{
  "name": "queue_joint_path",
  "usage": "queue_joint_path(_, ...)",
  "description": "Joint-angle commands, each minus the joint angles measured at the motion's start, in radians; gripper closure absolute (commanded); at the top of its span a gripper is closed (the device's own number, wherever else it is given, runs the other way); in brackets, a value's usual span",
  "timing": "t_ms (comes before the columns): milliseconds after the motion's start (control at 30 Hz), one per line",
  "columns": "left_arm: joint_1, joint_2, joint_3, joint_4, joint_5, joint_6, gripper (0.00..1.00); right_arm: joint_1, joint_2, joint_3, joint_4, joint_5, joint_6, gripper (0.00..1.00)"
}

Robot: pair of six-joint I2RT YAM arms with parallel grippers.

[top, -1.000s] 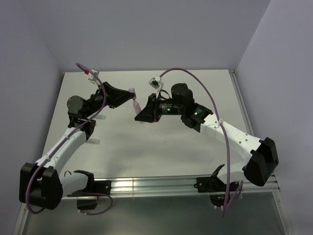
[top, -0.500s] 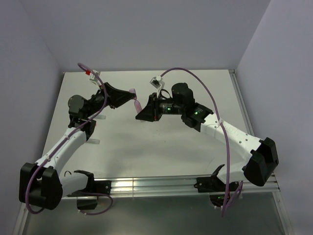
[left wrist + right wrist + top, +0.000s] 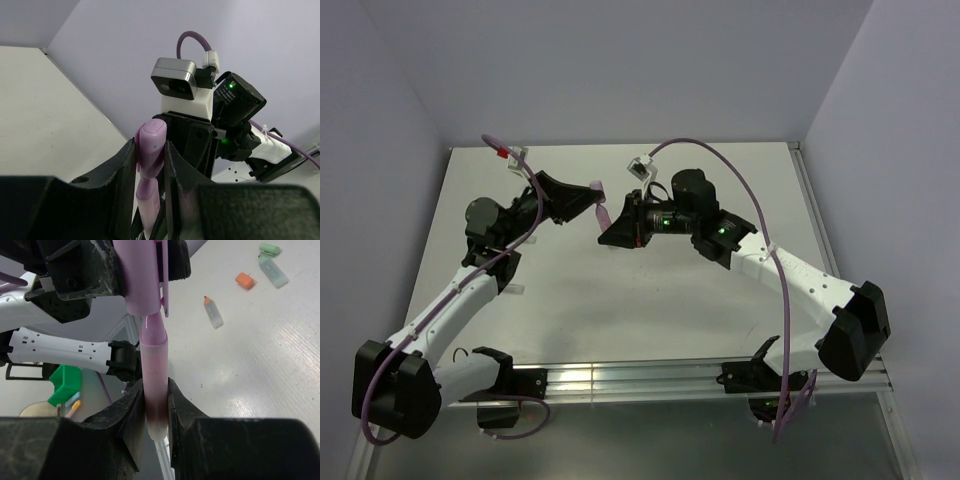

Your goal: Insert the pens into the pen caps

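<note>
So your left gripper pinches the pink clipped plastic cap, your right gripper the slim pink marker pen, mating mid-air far-centre; pale orange-tipped pen, mint-green pen, orange cap and green cap lie loose, left to do.

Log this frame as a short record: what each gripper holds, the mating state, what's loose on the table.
left gripper: shut on pink cap
right gripper: shut on pink pen
mating: pen tip inside the cap mouth, tapered shoulder exposed, apparently not fully seated
loose on table: orange cap, pale pen, mint-green pen, green cap
pairs uncapped: two
</note>
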Motion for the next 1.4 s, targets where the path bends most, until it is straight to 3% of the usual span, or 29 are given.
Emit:
queue_joint_path(0, -0.04, -0.038, -0.01, -0.053, -0.009, 0.063, 1.0, -0.027, -0.038, 0.032, 0.065, 0.046, 0.006, 1.0)
queue_joint_path(700, -0.066, -0.03, -0.024, 0.001, 0.007, 0.04, 1.0, -0.056, -0.074, -0.007, 0.112, 0.046, 0.039, 1.0)
queue_joint_path(1033, -0.132, -0.076, -0.01, -0.084, -0.024, 0.077, 1.0, -0.059, -0.107, -0.047, 0.155, 0.1, 0.047, 1.0)
queue_joint_path(1367, -0.19, -0.136, -0.028, -0.163, -0.056, 0.132, 1.0, -0.068, -0.09, -0.065, 0.211, 0.06, 0.098, 1.0)
